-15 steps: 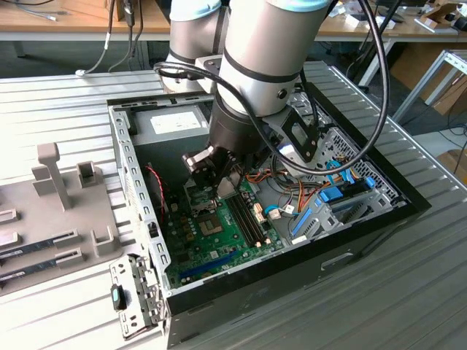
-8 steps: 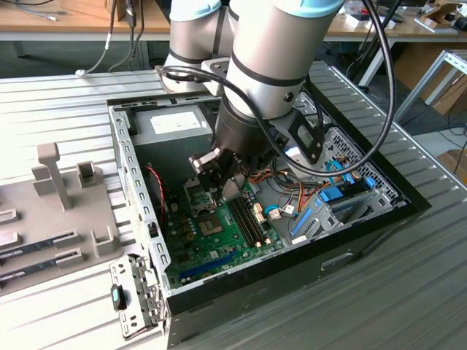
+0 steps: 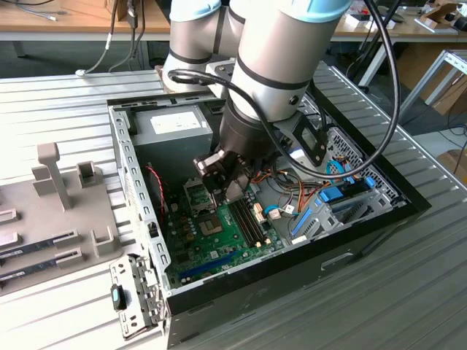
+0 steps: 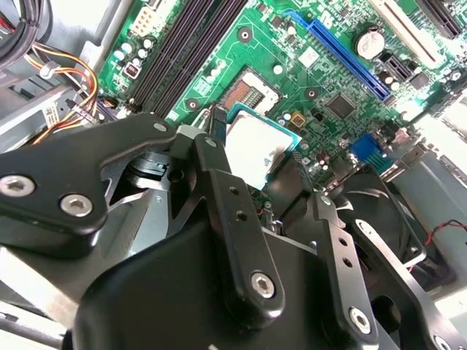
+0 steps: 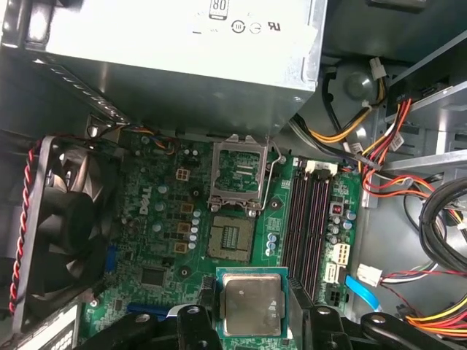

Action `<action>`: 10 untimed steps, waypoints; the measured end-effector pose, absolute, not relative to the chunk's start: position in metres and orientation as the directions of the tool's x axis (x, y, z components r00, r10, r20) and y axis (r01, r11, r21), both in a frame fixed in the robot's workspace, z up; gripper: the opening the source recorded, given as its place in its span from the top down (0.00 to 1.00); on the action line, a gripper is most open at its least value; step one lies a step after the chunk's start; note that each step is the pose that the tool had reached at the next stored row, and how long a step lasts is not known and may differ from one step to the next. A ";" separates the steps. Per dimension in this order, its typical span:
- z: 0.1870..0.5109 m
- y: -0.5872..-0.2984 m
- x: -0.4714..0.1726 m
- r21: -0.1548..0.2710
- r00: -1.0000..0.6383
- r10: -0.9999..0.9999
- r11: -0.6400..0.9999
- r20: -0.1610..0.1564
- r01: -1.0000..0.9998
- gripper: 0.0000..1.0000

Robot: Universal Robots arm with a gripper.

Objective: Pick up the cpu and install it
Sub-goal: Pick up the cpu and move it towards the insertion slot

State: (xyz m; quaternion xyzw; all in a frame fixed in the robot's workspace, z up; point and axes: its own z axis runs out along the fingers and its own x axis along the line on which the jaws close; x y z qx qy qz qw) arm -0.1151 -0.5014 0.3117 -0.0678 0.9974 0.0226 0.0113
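The cpu (image 5: 252, 305) is a flat square chip with a silvery metal top and a thin green rim. My gripper (image 5: 252, 310) is shut on it, a black finger (image 5: 206, 302) against each side. In the second wrist view the cpu (image 4: 255, 142) sits between the fingertips above the green motherboard (image 4: 306, 73). The open socket (image 5: 231, 238) lies a short way ahead of the chip, its metal retention frame (image 5: 238, 173) flipped up. In the exterior view my gripper (image 3: 226, 191) hangs inside the open computer case (image 3: 292, 262), just above the board and socket (image 3: 211, 227).
A grey power-supply box (image 5: 182, 51) fills the back of the case. A black fan (image 5: 66, 219) stands at one side of the board. Empty black memory slots (image 5: 310, 226) and bundles of coloured cables (image 5: 394, 146) flank the other side. A grey parts tray (image 3: 51, 211) lies at the exterior view's left.
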 end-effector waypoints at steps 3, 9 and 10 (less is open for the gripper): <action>0.311 -0.502 -0.114 0.043 -0.991 -0.135 0.990 -0.026 -0.136 0.53; 0.309 -0.503 -0.110 0.043 -0.991 -0.135 0.990 -0.026 -0.136 0.53; 0.309 -0.504 -0.109 0.043 -0.991 -0.135 0.990 -0.026 -0.136 0.53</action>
